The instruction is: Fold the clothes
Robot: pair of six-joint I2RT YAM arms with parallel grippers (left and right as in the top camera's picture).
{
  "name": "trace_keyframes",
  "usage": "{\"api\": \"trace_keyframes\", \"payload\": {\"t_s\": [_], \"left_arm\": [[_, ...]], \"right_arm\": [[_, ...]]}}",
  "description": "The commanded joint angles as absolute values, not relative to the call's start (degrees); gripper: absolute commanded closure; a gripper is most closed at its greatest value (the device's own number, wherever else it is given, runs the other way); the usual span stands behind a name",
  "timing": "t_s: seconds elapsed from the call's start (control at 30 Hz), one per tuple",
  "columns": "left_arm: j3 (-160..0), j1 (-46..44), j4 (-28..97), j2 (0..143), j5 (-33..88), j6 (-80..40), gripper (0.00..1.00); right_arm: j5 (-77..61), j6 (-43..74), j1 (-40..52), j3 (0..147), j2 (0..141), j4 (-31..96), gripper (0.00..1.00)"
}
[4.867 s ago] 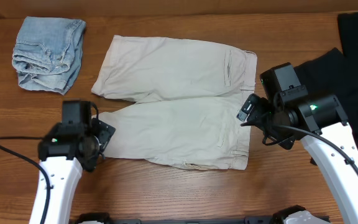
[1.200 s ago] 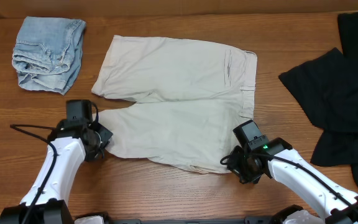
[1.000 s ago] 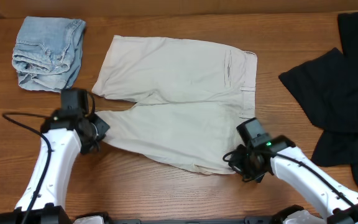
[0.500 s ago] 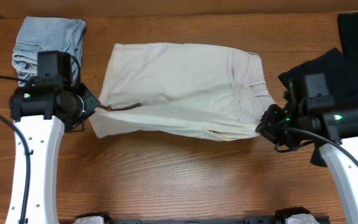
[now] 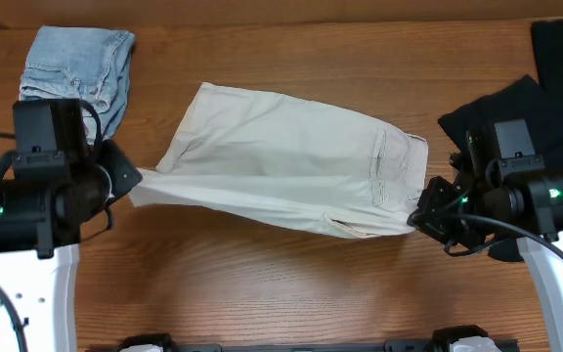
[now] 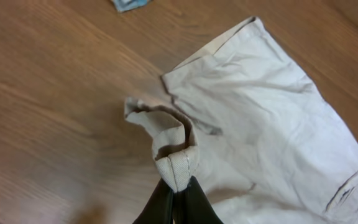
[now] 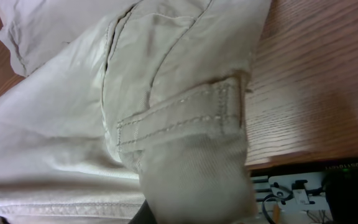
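Overhead, the left arm's white link rises from the lower edge and its black wrist points right, so the left pincer (image 5: 128,182) sits at the hem end of the pale beige cotton shorts (image 5: 281,161). The left wrist view shows its dark fingers (image 6: 166,202) pressed together on a bunched fold of that hem, with the cloth lifted off the brown wooden table (image 5: 262,293). The right arm comes in from the lower right corner, wrist pointing left. The right pincer (image 5: 420,217) is clamped on the waistband corner, and a stitched belt loop (image 7: 179,118) lies just above the grip. The shorts stretch between the two pincers, angled across the table. A crumpled light-blue denim piece (image 5: 71,59) lies behind the left pincer, and the black garments (image 5: 555,88) lie behind the right one. Small white lettering on a dark unit (image 7: 347,168) at the table edge is too small to read.
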State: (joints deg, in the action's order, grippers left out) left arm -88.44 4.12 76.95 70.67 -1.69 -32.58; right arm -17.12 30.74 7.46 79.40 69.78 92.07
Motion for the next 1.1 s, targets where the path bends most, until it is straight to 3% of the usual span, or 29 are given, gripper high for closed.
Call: {"api": "trace_keyframes", "payload": {"t_s": [0.0,0.4,0.67,1.07], "left_arm": [[-85.9,4.4,72.6,74.7,-10.4,-32.0,0.96],[-84.4,3.7,56.0,92.5,-11.1,-33.8,0.96],[-84.4,3.3,38.4,102.3,-8.0,-34.7,0.96],[-84.4,-0.8,21.8,104.3,-8.1,-34.7,0.96]], "right_arm": [[-5.8,29.5,5.4,80.3,71.7,93.4,0.96],[-3.4,29.5,4.5,77.2,88.1,80.9,0.96],[-2.6,27.7,1.0,77.2,97.8,65.2,0.96],[0.6,26.9,-0.1,77.2,101.7,46.8,0.96]]}}
